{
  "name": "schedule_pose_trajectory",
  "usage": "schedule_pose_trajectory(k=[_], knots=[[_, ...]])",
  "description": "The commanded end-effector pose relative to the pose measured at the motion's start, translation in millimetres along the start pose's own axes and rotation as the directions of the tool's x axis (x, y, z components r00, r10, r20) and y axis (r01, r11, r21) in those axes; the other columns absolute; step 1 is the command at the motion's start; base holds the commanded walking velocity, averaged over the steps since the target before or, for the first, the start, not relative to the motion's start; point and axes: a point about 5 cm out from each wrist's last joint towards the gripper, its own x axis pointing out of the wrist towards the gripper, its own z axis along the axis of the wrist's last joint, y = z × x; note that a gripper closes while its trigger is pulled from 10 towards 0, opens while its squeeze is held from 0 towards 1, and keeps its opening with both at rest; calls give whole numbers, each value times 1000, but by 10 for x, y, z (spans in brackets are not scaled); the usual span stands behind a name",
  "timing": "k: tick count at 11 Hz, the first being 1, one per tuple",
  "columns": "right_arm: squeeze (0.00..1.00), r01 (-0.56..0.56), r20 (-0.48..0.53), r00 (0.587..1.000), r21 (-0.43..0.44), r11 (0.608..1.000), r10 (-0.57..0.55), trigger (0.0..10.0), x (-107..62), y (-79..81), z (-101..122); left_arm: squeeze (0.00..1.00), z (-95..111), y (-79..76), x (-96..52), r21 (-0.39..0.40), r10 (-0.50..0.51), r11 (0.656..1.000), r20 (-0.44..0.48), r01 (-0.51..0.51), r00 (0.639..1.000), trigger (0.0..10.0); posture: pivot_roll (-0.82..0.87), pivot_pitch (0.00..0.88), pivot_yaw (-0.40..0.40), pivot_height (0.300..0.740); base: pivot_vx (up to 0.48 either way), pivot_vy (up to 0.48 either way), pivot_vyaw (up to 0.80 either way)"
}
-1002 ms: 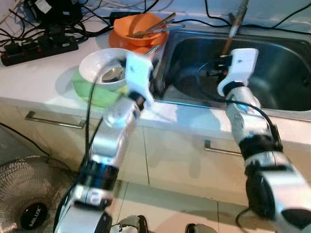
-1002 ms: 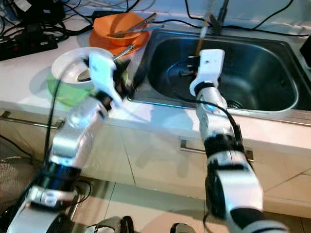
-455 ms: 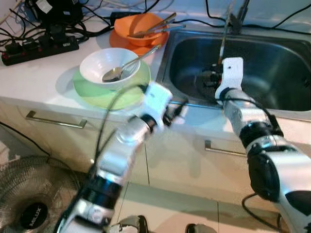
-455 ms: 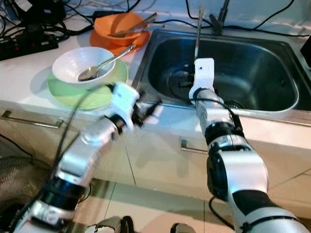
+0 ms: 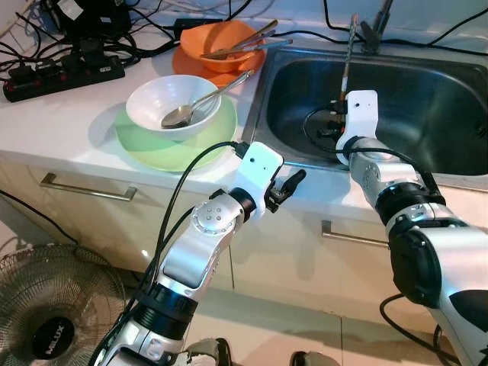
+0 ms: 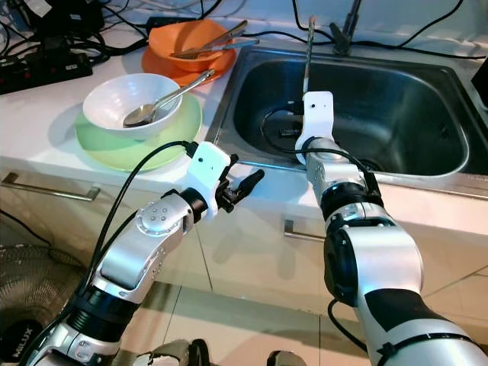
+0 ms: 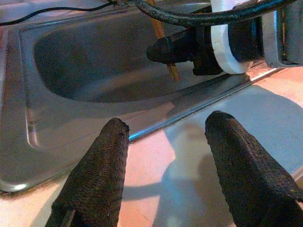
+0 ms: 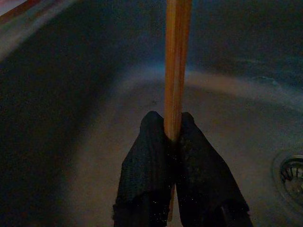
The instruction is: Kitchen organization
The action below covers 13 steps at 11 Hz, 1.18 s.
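While the right gripper [image 8: 173,137] hangs inside the steel sink [image 5: 427,99], its fingers are clamped on a wooden chopstick [image 8: 177,61], held upright above the basin. The left gripper [image 7: 165,151] hovers over the counter edge [image 5: 69,130] just beside the sink rim, fingers spread, holding nothing. Near it, a white bowl [image 5: 164,103] with a spoon [image 5: 200,101] sits on a green plate [image 5: 164,145], an orange bowl [image 5: 221,42] behind.

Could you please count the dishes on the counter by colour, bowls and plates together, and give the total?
White: 1, the white bowl with a spoon in it.
Green: 1, the green plate under that bowl.
Orange: 2, the orange bowl and the orange plate under it.
Total: 4 dishes.
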Motion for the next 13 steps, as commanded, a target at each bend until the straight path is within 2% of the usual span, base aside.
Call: schedule_pose_trajectory(k=[1,3,6,7,8,9,10,12,13], knots=[[0,-5,-43,999,-1,1000,5,10000,1,4,-52,0,-6,-29,-16,10,-5,1000,-9,5,1000,10000,78,88,12,740,0,0,0],[1000,-15,-46,999,-34,999,13,10000,0,4,-62,0,-5,6,-23,15,20,1000,-9,-20,1000,10000,80,88,6,740,0,0,0],[1000,-13,-43,999,-32,999,11,10000,0,3,-61,0,-6,27,-31,17,32,999,-10,-32,999,10000,79,74,5,740,0,0,0],[608,-13,-35,999,-44,999,11,10000,1,4,-43,0,-9,26,-31,18,33,999,-10,-32,999,10000,79,71,4,740,0,0,0],[0,-18,2,1000,-47,999,18,10000,3,8,18,0,-13,26,-32,19,35,999,-8,-35,999,10000,80,65,3,740,0,0,0],[0,-1,79,997,-62,998,6,10000,0,-8,140,0,-1,36,-35,22,48,999,9,-48,999,10000,77,58,3,740,0,0,0],[0,-19,169,985,-32,999,24,10000,-9,12,278,0,37,70,-35,49,79,995,47,-82,996,10000,73,53,4,740,0,0,0],[0,-69,353,934,18,997,58,10000,-61,49,498,0,111,154,-27,86,147,984,121,-158,982,10000,56,44,6,740,0,0,0],[0,-82,406,912,18,996,68,10000,-89,62,513,0,126,173,-31,123,179,973,139,-196,974,10000,48,39,5,740,0,0,0]])
